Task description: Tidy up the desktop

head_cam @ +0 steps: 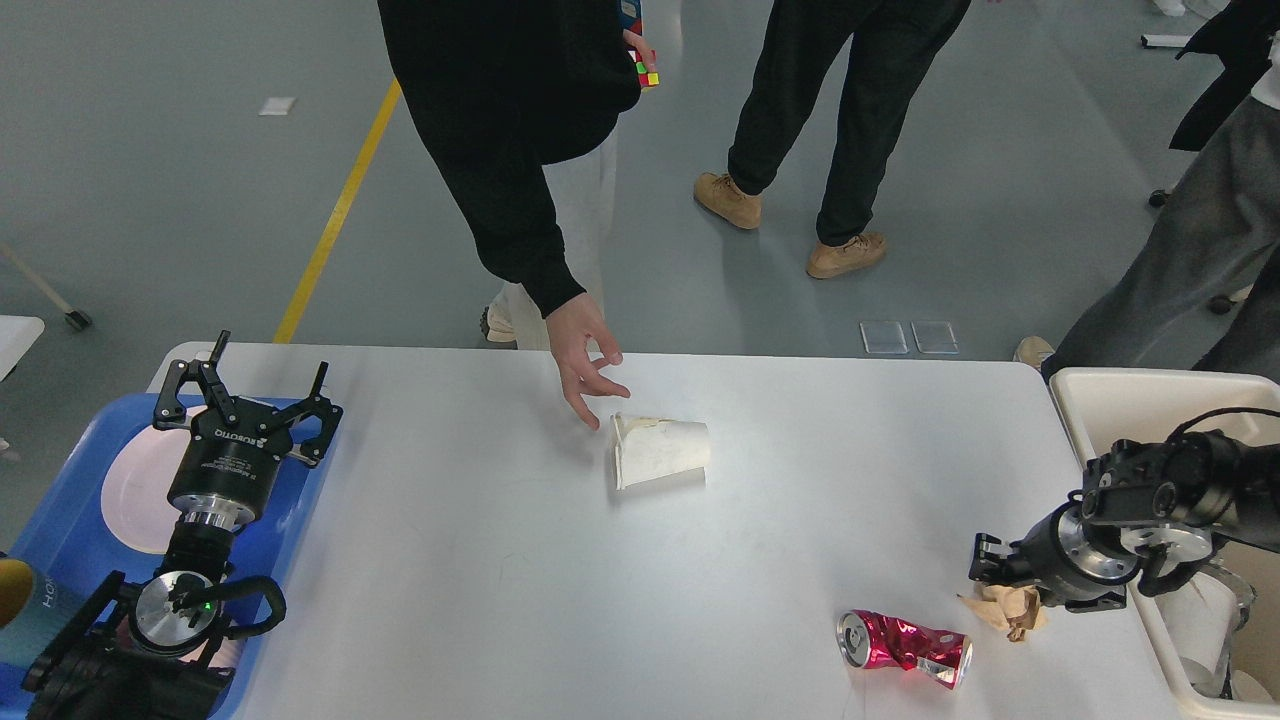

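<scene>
I am looking down on the counter (500, 560), the wide white top filling most of the view from the blue tray (60, 520) at its left end to the cream bin (1130, 395) at its right end.

My left arm is rising from the lower left corner and standing nearly upright over the tray, its left gripper (252, 378) pointing away from me with its fingers (185, 385) spread well apart and holding nothing. A white plate (135, 490) is lying on the tray under it.

My right arm is reaching in from the right edge over the bin's near wall, bent low and lying nearly level, with the right gripper (990, 580) aimed leftward and down at the counter. I am seeing it dark and end-on, right against a crumpled brown paper (1010, 608), and I cannot tell whether its fingers are apart or closed on the paper.

A crushed red can (905, 645) is lying on its side just left of the paper, apart from it. A white paper cup (660, 452) is lying tipped over near the counter's middle. A person's hand (585, 365) is reaching down from the far side, fingers curled, hovering just beside the cup's upper left rim.
</scene>
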